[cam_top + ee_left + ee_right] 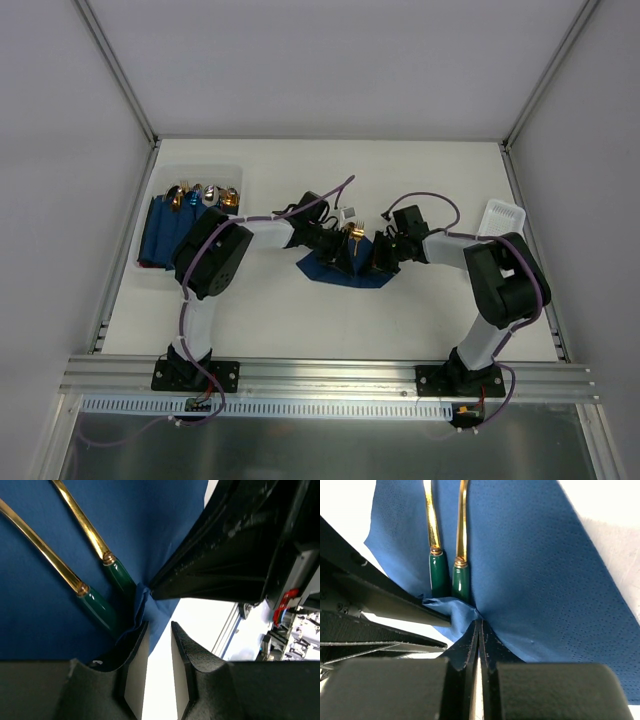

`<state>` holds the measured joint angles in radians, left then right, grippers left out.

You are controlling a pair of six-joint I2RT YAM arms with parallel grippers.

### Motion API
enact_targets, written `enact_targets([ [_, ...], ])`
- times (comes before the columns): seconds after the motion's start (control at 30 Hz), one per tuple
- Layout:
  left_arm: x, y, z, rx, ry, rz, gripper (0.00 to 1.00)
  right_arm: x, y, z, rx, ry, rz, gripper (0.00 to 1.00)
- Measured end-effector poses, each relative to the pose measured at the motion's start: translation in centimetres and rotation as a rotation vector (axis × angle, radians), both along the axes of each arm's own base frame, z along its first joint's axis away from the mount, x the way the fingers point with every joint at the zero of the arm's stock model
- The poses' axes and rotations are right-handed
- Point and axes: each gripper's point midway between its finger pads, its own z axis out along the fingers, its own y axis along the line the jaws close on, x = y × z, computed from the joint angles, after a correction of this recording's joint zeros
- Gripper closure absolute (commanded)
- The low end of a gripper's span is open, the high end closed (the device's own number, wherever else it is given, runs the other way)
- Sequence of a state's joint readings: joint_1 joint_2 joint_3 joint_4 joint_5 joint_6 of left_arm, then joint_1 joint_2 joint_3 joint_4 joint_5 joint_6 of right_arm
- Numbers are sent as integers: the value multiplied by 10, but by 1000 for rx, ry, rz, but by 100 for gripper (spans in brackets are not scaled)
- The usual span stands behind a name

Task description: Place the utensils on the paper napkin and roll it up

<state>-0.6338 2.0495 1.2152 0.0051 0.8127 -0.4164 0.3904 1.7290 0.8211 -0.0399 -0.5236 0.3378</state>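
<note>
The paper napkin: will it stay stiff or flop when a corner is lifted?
Probably floppy: the paper napkin bunches into soft folds where the right claw pinches its corner. Likely light and tear-prone, being thin. The utensils lying on it may slide if it tilts.

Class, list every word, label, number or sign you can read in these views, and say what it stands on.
No text can be read.
napkin: plain, no print.
utensils: no marks seen.
left gripper: a white fleck, too small to read.
</note>
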Motion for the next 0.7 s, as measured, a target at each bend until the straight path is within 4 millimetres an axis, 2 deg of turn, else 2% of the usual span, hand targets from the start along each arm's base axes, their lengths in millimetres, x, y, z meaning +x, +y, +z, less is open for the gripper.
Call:
enact_targets([
  [0.13, 5, -5, -2, -12, 9, 17, 76, 0, -1, 0, -6, -3, 8, 99],
  [0.27, 6, -7, -2, -20, 22, 27, 76, -3, -4, 4, -21, 3, 3, 88],
  [0.37, 8, -8, -1, -25, 19, 33, 76, -3, -10, 21, -30, -31, -15, 83],
  [0.4, 9, -7, -1, -25, 19, 36, 76, -1, -12, 29, -29, -47, -24, 78],
  [0.5, 12, -5, -1, -25, 23, 48, 76, 8, -27, 56, -30, -123, -78, 68],
  [0.57, 14, -4, -1, -26, 22, 53, 76, 14, -41, 68, -49, -164, -121, 67],
  [0.63, 15, -3, -1, -26, 22, 57, 76, 18, -54, 71, -78, -181, -156, 66],
  [0.7, 16, -3, -1, -27, 23, 57, 76, 19, -67, 65, -125, -174, -187, 63],
])
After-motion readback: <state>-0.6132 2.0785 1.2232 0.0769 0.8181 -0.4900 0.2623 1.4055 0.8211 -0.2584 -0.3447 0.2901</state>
